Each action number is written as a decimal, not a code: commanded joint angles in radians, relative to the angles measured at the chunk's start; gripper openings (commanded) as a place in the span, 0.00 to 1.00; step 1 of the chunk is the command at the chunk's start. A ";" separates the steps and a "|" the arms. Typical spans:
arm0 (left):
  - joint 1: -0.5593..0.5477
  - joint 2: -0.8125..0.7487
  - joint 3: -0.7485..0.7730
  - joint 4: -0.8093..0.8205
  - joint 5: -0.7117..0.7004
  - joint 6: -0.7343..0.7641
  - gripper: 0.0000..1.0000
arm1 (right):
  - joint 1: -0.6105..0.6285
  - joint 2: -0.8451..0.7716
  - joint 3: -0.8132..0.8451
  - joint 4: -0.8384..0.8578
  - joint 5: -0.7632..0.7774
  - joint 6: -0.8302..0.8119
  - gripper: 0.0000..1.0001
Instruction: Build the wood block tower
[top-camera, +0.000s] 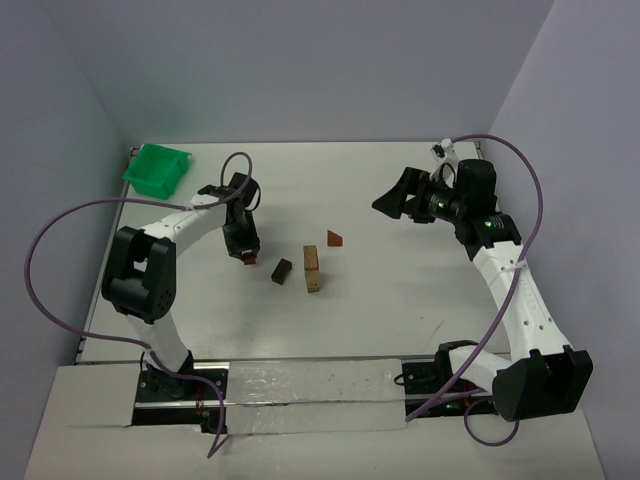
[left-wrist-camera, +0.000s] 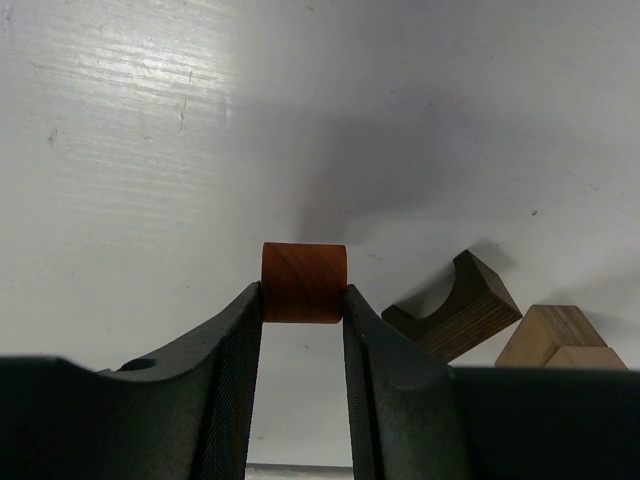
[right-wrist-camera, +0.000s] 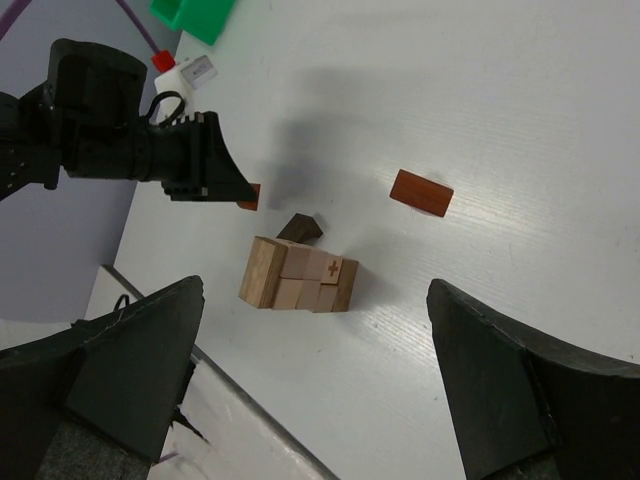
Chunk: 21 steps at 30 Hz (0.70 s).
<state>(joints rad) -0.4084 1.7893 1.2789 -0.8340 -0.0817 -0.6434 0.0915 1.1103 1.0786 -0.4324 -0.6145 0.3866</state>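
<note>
Looking at this one, the left pincer (left-wrist-camera: 303, 296) was pinching a little reddish-brown block (left-wrist-camera: 304, 268) by its two sides, low over the bench (left-wrist-camera: 120, 150), left of centre in the top view. I couldn't tell if it was touching the surface. The right pincer (top-camera: 395, 195) was spread wide with nothing in it, up in the upper right of that view. The tan blocks (top-camera: 312, 270) sat bunched together mid-frame, more a low clump than a tower. A dark brown arched piece (left-wrist-camera: 455, 305) lay just beside them on the left, and another reddish piece (top-camera: 334, 238) sat a bit apart, up and right. I'd call this the carry step: block grabbed, not placed. The next move probably needs it kept about where it is, left of the clump, squared up and lowered gently before letting go.
</note>
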 joint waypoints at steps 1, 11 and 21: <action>0.006 -0.017 -0.034 0.080 0.005 -0.007 0.00 | 0.018 -0.008 0.043 0.011 0.016 -0.024 1.00; -0.020 -0.063 -0.089 0.103 -0.044 -0.077 0.00 | 0.024 0.005 0.046 0.016 0.027 -0.013 1.00; -0.017 0.012 -0.082 0.122 -0.013 -0.078 0.10 | 0.053 0.023 0.087 0.003 0.033 -0.064 1.00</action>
<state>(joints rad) -0.4239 1.7708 1.1866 -0.7458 -0.1039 -0.7063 0.1145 1.1213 1.0915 -0.4391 -0.5898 0.3696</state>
